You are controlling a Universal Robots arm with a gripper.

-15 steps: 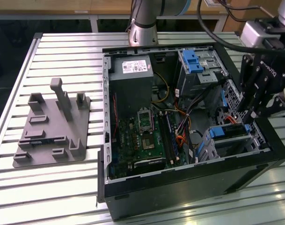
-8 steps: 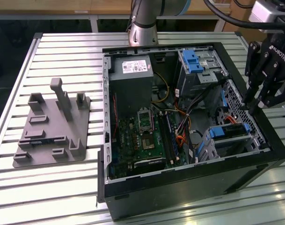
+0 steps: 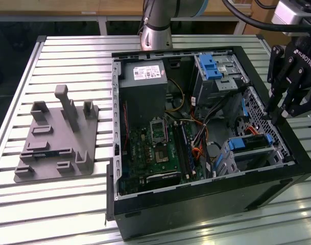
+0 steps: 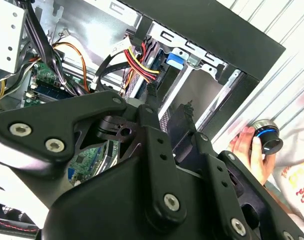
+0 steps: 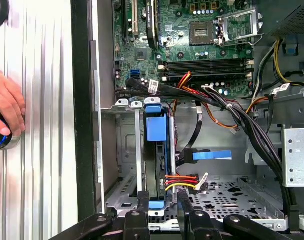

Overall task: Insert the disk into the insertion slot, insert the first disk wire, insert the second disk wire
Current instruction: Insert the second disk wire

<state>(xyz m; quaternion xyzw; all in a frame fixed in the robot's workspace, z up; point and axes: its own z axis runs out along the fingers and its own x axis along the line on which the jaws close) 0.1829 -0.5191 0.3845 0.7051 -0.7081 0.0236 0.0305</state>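
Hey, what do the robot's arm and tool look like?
The arm is a silver-grey cylinder with a pale blue cap. The tool is black and angular, with white lettering on its side and silver screws in the second wrist view. Thick black cables run toward it.

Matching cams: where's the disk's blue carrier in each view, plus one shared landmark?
Exterior view: disk's blue carrier sits in the bay toward the exterior view's right, near the black case wall.
Second wrist view: its blue end is beside the black case wall.
First wrist view: it is in the silver bay, below the motherboard.
Shared landmark: red-and-yellow wires beside it.
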